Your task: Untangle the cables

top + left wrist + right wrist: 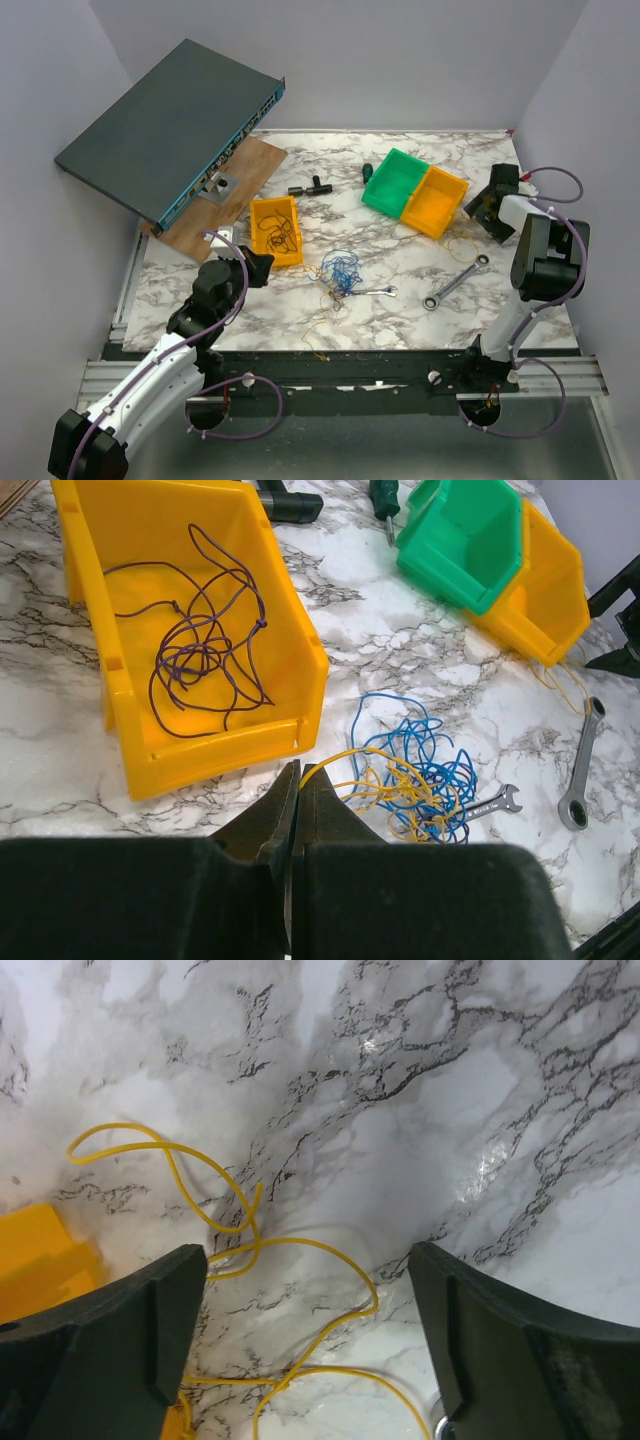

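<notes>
L gripper (pixel 297 778) is pinched shut on a yellow strand of the cables (pixel 425 780), with the bunch just ahead-right of the tips. R gripper (pixel 308 1254) is spread wide, w/ a yellow loop (pixel 300 1241) btwn my fingers.

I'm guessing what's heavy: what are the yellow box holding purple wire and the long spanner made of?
The yellow box looks like glossy moulded plastic: even colour, soft shine. The long spanner looks like polished metal, probably steel: silvery with bright glints.
</notes>
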Robot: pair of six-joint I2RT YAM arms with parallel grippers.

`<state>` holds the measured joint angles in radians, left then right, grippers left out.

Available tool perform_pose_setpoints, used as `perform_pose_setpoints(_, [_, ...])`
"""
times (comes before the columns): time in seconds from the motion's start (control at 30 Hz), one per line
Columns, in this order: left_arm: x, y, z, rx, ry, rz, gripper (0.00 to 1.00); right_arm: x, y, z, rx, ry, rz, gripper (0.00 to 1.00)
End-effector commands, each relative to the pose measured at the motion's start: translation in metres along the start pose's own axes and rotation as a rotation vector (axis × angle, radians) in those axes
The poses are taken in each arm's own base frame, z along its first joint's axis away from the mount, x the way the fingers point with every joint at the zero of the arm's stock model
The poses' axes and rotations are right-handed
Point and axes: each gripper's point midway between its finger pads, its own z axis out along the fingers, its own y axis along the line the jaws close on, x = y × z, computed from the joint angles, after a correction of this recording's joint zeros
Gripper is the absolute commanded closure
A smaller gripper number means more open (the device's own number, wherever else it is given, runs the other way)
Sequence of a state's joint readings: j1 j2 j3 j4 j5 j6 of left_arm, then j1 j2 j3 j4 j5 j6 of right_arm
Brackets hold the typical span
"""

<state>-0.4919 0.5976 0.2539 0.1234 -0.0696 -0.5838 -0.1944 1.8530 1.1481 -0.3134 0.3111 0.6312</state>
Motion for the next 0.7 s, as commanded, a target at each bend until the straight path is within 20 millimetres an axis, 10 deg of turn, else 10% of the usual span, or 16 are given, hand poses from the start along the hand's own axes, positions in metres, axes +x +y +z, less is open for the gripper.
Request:
perform_pose_setpoints(0.0, [0.007,0.003,-0.001,-0.006,0.021,0.007,1.0,-0.003,-0.005,-0.011,0.02,-0.025,0.114,0.03])
perform_pose_setpoints(0.43, [0.005,0.003,-0.002,-0.006,0.015,0.007,1.0,0.025,-0.011,0.004,0.16,0.051,0.121,0.21])
perform_pose_setpoints(0.57, [0.006,0.003,-0.003,-0.004,0.016,0.007,1.0,0.028,-0.006,0.009,0.132,0.065,0.095,0.41])
perform_pose_setpoints(0.67, [0.005,0.003,-0.003,-0.004,0.016,0.007,1.0,0.028,-0.004,0.01,0.122,0.07,0.079,0.78])
